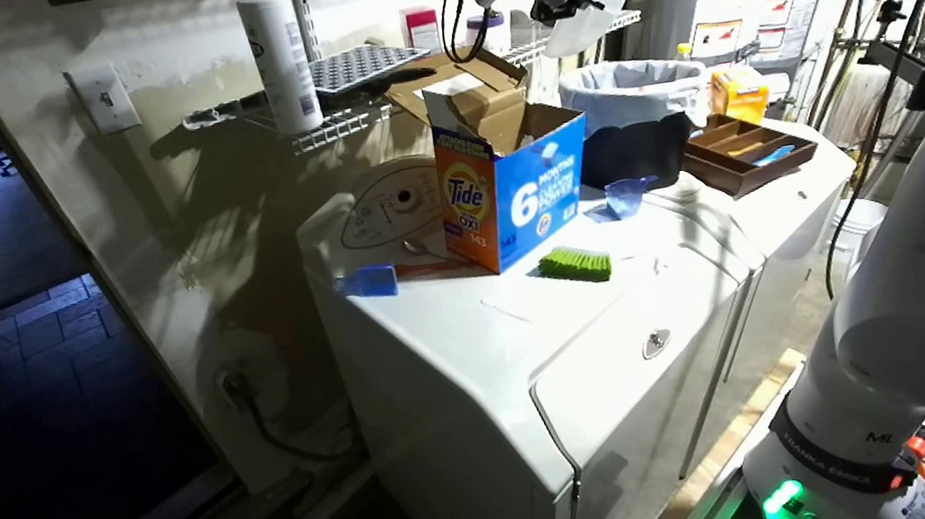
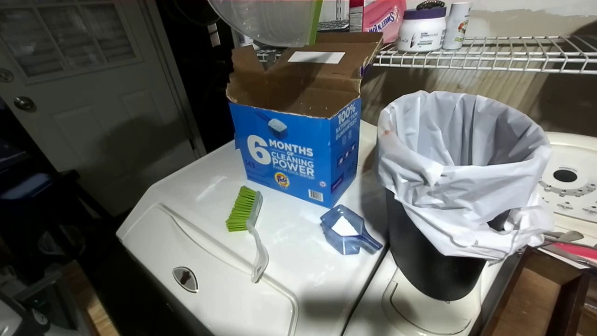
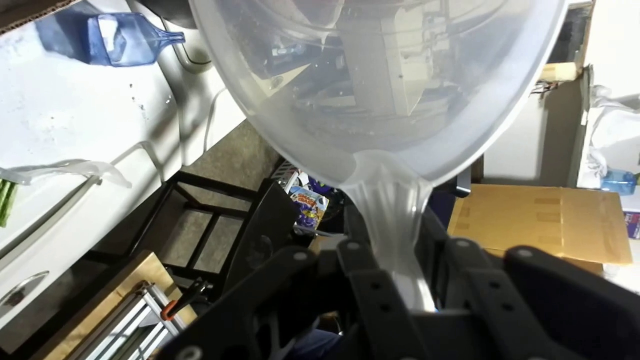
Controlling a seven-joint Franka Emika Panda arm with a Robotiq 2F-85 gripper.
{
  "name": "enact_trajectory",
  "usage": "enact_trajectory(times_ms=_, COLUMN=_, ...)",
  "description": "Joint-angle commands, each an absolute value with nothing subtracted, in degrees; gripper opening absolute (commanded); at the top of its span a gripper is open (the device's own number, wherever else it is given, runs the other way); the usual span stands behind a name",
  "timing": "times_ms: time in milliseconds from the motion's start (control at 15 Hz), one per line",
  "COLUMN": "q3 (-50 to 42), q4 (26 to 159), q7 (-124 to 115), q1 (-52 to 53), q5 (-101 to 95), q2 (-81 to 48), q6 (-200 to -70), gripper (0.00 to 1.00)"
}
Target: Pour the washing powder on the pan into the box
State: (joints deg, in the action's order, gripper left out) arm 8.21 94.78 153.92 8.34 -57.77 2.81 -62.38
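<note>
A: Wrist view: progress?
B: Pan point(image 3: 375, 100) is held by its handle point(image 3: 387, 200); gripper point(image 3: 395, 235) is closed on it, jaws parted only by the handle. No heap is made out in the pan, though a thin film can't be ruled out. Pour judged mostly done, unconfirmed.
A: In an exterior view?
B: Box point(image 2: 284, 149) is stood upright and open on the machine point(image 2: 200, 186); its floor is hidden, so powder inside can't be confirmed. Pan is partly cut off, its green lip point(image 2: 315, 21) turned near upright; gripper isn't shown. White powder point(image 2: 345, 227) is seen in the scoop point(image 2: 343, 246).
A: More, in an exterior view?
B: Orange front of the box is shown only there, with a spoon point(image 1: 418, 249) near it. Gripper and pan are both seen in the air, apart from the box; whether the opening is under the pan can't be told.
A: Left to do?
B: Judged: any last powder to be shaken into the box, then the pan set aside.
</note>
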Motion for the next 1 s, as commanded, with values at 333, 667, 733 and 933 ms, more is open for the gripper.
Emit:
enact_trajectory(times_ms=333, q3=8.6, q4=94.3, q7=157.2, q1=8.9, q5=-59.6, q2=3.0, q6=-62.0, gripper=0.07)
enact_trajectory(times_ms=667, q3=7.9, q4=93.0, q7=152.9, q1=8.0, q5=-62.5, q2=1.4, q6=-60.0, gripper=0.07)
enact_trajectory(times_ms=733, q3=7.9, q4=93.5, q7=155.6, q1=8.2, q5=-59.8, q2=2.2, q6=-61.4, gripper=0.07)
enact_trajectory(times_ms=933, q3=7.9, q4=94.0, q7=156.9, q1=8.2, q5=-59.6, q2=2.9, q6=-61.6, gripper=0.07)
